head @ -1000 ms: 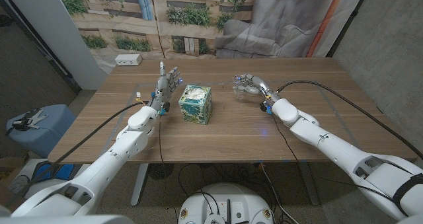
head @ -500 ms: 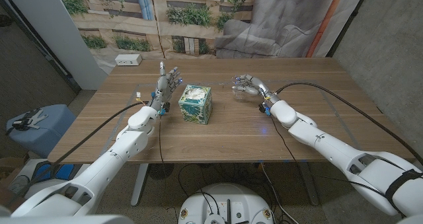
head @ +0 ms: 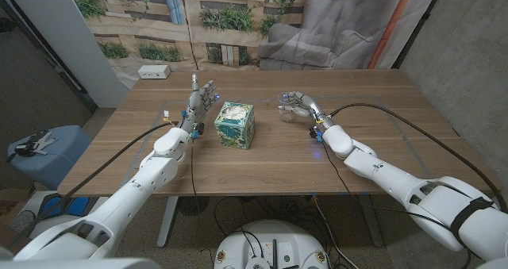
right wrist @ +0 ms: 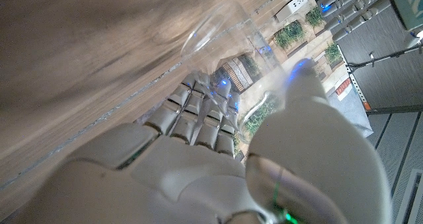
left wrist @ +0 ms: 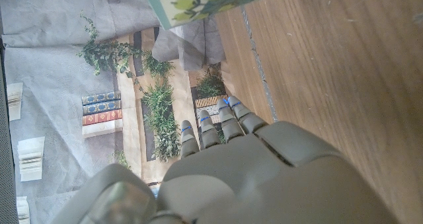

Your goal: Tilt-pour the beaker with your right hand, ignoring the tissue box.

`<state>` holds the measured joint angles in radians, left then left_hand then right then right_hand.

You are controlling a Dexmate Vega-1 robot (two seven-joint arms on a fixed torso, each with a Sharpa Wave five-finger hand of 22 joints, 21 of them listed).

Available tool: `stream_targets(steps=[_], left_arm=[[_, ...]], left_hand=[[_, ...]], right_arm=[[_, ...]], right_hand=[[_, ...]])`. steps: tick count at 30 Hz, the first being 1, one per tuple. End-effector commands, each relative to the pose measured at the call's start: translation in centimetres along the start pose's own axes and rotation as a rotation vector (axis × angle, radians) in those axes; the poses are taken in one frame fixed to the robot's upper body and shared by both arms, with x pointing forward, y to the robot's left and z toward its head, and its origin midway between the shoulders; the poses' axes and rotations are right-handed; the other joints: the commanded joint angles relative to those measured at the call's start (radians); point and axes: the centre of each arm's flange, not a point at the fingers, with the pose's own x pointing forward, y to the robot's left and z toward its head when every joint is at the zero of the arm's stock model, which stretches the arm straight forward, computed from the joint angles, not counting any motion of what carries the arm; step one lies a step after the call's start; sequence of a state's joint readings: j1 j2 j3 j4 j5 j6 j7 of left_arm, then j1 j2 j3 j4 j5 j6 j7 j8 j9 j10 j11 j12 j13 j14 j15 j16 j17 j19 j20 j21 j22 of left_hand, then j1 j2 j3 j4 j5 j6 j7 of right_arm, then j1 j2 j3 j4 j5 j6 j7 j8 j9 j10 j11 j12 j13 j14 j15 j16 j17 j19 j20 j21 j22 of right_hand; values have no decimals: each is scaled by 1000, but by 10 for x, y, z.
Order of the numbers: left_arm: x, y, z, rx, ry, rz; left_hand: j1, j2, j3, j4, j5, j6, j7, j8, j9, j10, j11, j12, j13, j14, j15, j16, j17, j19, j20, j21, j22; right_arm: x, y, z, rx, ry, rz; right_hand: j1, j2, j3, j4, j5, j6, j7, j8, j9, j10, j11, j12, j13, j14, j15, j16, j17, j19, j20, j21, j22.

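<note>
Beaker (head: 286,108): a clear vessel sitting in the grasp of the right hand (head: 300,105), right of centre in the upper half of the head view, above the wooden table (head: 270,162). There it is a faint glassy shape against the fingers, so its tilt is hard to judge. The right wrist view shows more: the beaker (right wrist: 228,42) is held roughly upright, its rim up, with fingers (right wrist: 198,108) curled along one side and the thumb (right wrist: 310,112) on the other. The tissue box (head: 235,124) stands near the frame's centre, well apart from the beaker. Just left of it the left hand (head: 202,100) stands upright, fingers extended, holding nothing.
</note>
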<state>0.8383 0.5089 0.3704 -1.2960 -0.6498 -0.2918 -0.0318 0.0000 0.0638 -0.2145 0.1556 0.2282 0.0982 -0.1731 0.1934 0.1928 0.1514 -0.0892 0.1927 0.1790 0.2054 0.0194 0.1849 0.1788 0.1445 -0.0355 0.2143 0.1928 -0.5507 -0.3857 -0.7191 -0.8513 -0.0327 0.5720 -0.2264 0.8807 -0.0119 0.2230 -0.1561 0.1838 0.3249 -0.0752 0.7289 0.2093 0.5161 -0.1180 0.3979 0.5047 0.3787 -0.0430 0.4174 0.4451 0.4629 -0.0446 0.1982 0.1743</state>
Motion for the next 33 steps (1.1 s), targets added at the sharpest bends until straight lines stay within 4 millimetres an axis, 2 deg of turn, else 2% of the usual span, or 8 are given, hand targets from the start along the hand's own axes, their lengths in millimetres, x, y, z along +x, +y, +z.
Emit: stream_targets(steps=[1, 10, 16, 33], left_arm=[[0, 0, 0, 0, 0, 0], [0, 0, 0, 0, 0, 0], [0, 0, 0, 0, 0, 0], [0, 0, 0, 0, 0, 0]], left_hand=[[2, 26, -8, 1, 5, 6, -5, 9, 4, 10, -1, 6, 3, 7, 0, 5, 5, 6, -9, 7, 3], [2, 26, -8, 1, 5, 7, -6, 9, 4, 12, 1, 7, 3, 8, 0, 5, 5, 7, -9, 7, 3], [2, 26, -8, 1, 5, 6, -7, 9, 4, 11, 0, 6, 3, 7, 1, 5, 5, 7, -9, 7, 3], [2, 25, -8, 1, 5, 0, -6, 7, 4, 10, 2, 6, 3, 6, 0, 4, 5, 7, -9, 7, 3]], right_arm=[[-4, 7, -8, 11, 4, -18], [-4, 9, -12, 17, 18, -8], [-4, 12, -13, 27, 23, -3], [-5, 15, -17, 42, 37, 1]], right_hand=[[9, -1, -4, -2, 5, -4, -3, -4, 3, -3, 0, -7, 1, -7, -121, -9, -3, -3, -25, 1, 3], [6, -7, -8, 1, 8, -21, -5, -12, 1, -11, 5, -17, -3, -13, -116, -15, -8, -5, -25, 1, 3], [8, -7, -9, 2, 10, -28, -21, -17, 0, -24, 1, -27, -4, -30, -105, -24, -12, -17, -23, -2, 3], [3, -12, -14, 5, 14, -69, -18, -38, -4, -43, 9, -48, -10, -62, -89, -43, -24, -38, -17, -5, 2]])
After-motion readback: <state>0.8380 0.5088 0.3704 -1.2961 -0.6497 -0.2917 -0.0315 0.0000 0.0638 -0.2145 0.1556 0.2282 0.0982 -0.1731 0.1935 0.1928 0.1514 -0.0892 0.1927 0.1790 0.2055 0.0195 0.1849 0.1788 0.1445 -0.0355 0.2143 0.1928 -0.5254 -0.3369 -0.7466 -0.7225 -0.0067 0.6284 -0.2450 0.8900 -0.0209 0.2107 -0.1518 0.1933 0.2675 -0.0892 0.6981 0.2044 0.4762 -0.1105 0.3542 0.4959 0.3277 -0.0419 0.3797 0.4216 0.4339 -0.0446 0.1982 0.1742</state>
